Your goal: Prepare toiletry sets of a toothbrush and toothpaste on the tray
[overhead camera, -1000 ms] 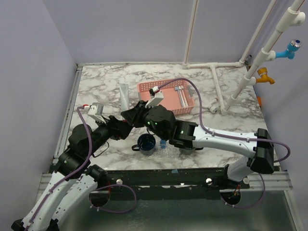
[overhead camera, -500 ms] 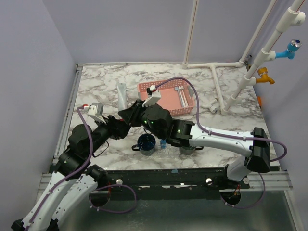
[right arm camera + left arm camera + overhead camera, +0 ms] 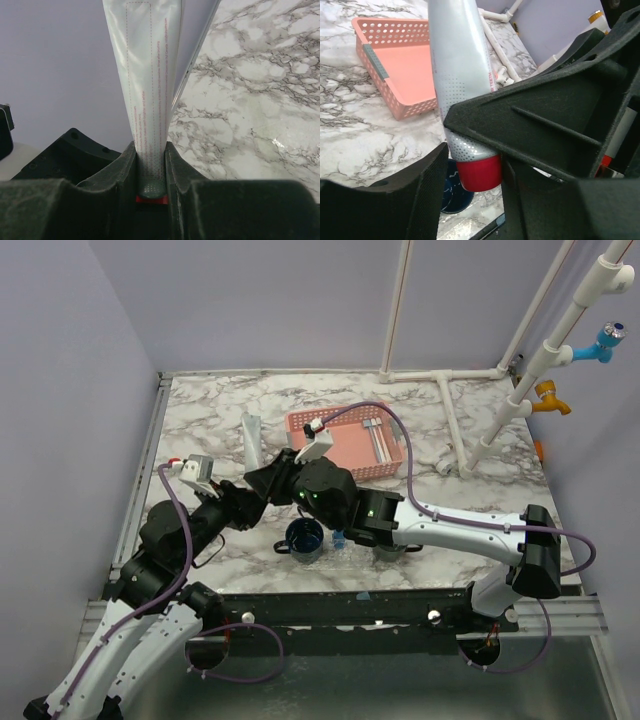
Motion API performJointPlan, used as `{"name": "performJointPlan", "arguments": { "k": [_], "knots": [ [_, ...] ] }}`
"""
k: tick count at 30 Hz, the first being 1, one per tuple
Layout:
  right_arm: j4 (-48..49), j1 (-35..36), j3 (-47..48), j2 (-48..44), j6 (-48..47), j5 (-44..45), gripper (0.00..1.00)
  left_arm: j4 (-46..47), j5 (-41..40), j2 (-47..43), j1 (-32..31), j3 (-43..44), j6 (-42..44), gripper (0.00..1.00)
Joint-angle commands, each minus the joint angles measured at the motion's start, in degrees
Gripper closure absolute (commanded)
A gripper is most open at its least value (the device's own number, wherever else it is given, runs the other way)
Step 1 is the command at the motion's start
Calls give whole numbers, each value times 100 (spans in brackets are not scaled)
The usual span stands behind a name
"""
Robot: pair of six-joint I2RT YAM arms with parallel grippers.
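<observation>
A silver toothpaste tube (image 3: 251, 438) with a red cap (image 3: 479, 172) stands upright, cap down, above the marble left of the pink basket. My right gripper (image 3: 262, 480) is shut on its lower end, seen in the right wrist view (image 3: 150, 150), where the tube (image 3: 150, 75) rises between the fingers. My left gripper (image 3: 245, 502) is open; its jaws stand either side of the red cap (image 3: 472, 170), with a gap on the left side. A navy mug (image 3: 304, 537) and a small blue tube (image 3: 339, 538) sit near the front edge. The light-blue toothbrush does not show; the green mug and the clear tray show partly by the right arm.
A pink lattice basket (image 3: 345, 418) holding a white toothbrush (image 3: 380, 440) stands behind the grippers, also in the left wrist view (image 3: 395, 85). White pipes (image 3: 450, 420) run along the back right. The right arm lies across the front of the table.
My right gripper has carried the tube a little left. The left gripper has shifted slightly left with it, staying around the cap.
</observation>
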Motion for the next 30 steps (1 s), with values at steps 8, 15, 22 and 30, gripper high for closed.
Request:
{"name": "performJointPlan", "arguments": {
  "k": [8,15,22,30],
  "knots": [
    [-261,186,32,75,31,-331,75,626,-117,-204,3,88,76,84],
    [-198,190,-86,-82,-20,-185,62,643,5,-262,2,23,142,100],
    [-153,183,-74,-190,-103,87,55,679,336,-381,3,-111,243,100],
    [-196,172,129,-226,-341,530,53,628,696,-635,2,-274,318,100]
  ]
}}
